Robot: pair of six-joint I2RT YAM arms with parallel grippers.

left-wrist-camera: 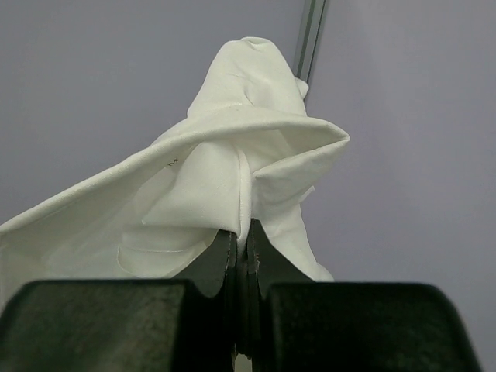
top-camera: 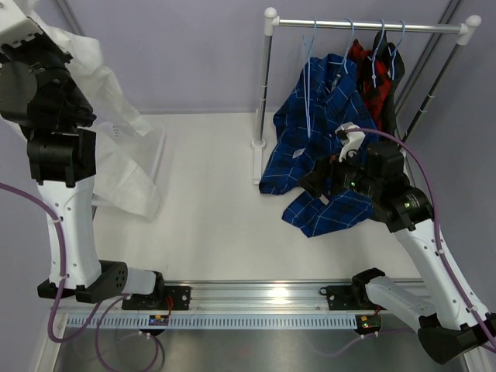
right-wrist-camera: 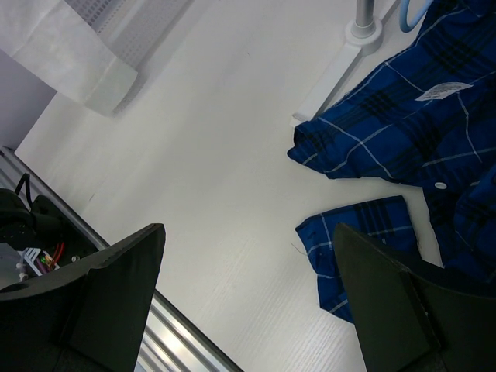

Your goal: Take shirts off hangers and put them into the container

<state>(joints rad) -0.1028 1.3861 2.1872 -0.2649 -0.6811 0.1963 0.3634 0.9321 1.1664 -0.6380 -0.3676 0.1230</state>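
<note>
Left gripper [left-wrist-camera: 240, 236] clamped tight on white shirt [left-wrist-camera: 232, 155], lifted over left side of tabletop [top-camera: 209, 209]; cloth hangs against container [top-camera: 116, 132]. Right gripper [right-wrist-camera: 248, 263] spread wide, empty, over blue plaid shirt [top-camera: 310, 147] trailing onto tabletop.
</note>
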